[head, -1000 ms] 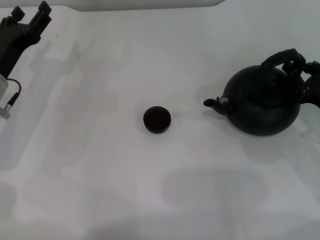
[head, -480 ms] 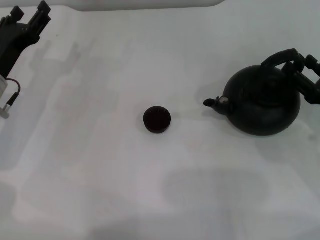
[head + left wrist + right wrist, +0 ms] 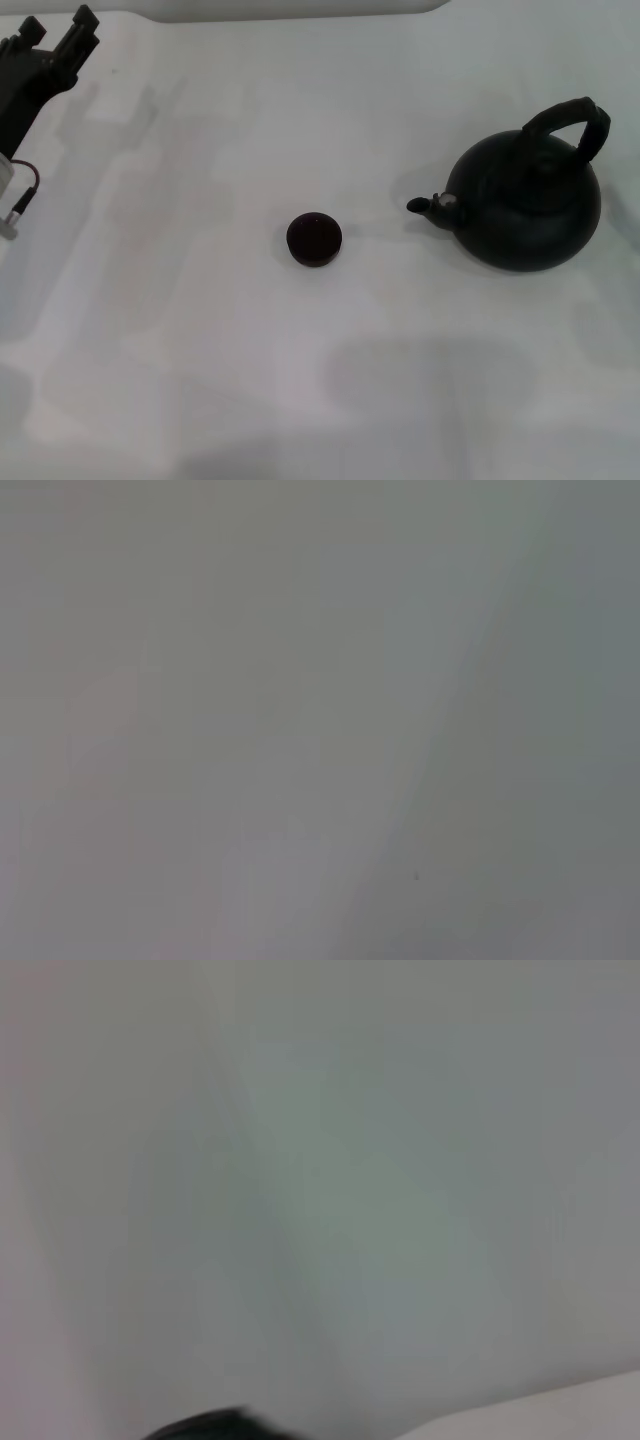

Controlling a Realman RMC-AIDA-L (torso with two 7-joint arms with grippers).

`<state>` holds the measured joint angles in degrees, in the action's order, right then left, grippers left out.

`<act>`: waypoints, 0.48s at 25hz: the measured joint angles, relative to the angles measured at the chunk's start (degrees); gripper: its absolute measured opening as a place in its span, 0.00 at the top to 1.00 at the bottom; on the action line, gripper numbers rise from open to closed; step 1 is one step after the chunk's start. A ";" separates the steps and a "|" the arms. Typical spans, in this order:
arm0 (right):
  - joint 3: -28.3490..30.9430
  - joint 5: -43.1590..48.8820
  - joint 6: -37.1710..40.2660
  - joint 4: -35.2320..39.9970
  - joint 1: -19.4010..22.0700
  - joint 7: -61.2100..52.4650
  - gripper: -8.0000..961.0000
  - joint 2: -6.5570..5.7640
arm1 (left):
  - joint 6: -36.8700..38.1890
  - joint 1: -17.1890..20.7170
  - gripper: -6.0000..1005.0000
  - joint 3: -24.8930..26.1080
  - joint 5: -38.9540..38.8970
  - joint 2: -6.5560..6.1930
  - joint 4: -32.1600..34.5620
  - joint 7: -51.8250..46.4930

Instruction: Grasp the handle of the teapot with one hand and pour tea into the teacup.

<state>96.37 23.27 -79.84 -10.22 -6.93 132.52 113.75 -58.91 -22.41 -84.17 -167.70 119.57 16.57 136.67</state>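
1. Head view: the right gripper, which a second ago stood at the far-right side of the teapot [image 3: 523,205] against its handle [image 3: 572,125], has drawn off and is now out of this picture, so how wide its claw stands I cannot tell. The teapot has not shifted: it sits upright on the white table [image 3: 200,350] at the right, spout pointing left toward the teacup [image 3: 314,239], handle arched over the top with nothing on it. The teacup sits near the middle, well apart from the spout; whether it holds tea cannot be made out, since its inside is as dark as its wall.

2. What that means, as a judgement: the pot is free and nothing is pouring. A withdrawal fits either a release once pouring is over or a missed approach to the handle; the pictures do not settle which.

3. Head view, far left: the left gripper [image 3: 58,38] is parked at the table's far corner, its two fingers standing apart with nothing between them. It is partly cut by the edge.

4. Left wrist view: only a featureless pale surface; no fingers, no objects.

5. Right wrist view: the same pale blur, with a dark sliver at one edge that cannot be identified.
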 joint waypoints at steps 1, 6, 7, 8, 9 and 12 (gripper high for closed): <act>1.13 -0.40 0.90 0.01 -0.22 0.22 0.09 0.19 | 0.03 -0.22 0.20 -0.02 0.00 0.00 -0.26 0.00; 3.00 -0.85 6.99 -0.38 -4.34 8.62 0.09 1.16 | 0.18 -1.38 0.20 0.20 0.00 -0.05 -1.32 0.78; 3.45 -0.92 7.95 -0.39 -5.15 12.88 0.09 1.56 | 0.22 -1.56 0.20 0.34 -0.02 -0.09 -1.34 1.65; 3.85 -1.24 8.64 -0.56 -6.00 18.40 0.09 1.96 | 0.22 -1.84 0.20 0.54 -0.04 -0.11 -1.35 2.78; 4.04 -1.80 8.97 -0.75 -6.71 24.04 0.09 2.29 | 0.23 -2.12 0.20 0.91 -0.06 -0.11 -1.36 4.22; 0.91 -7.91 8.69 -1.83 -8.03 34.17 0.09 2.44 | -0.14 -2.58 0.20 3.21 -0.10 -0.07 -1.33 6.36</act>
<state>97.28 15.37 -71.15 -12.05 -14.96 166.69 116.19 -59.04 -24.99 -80.96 -167.79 119.50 15.24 143.03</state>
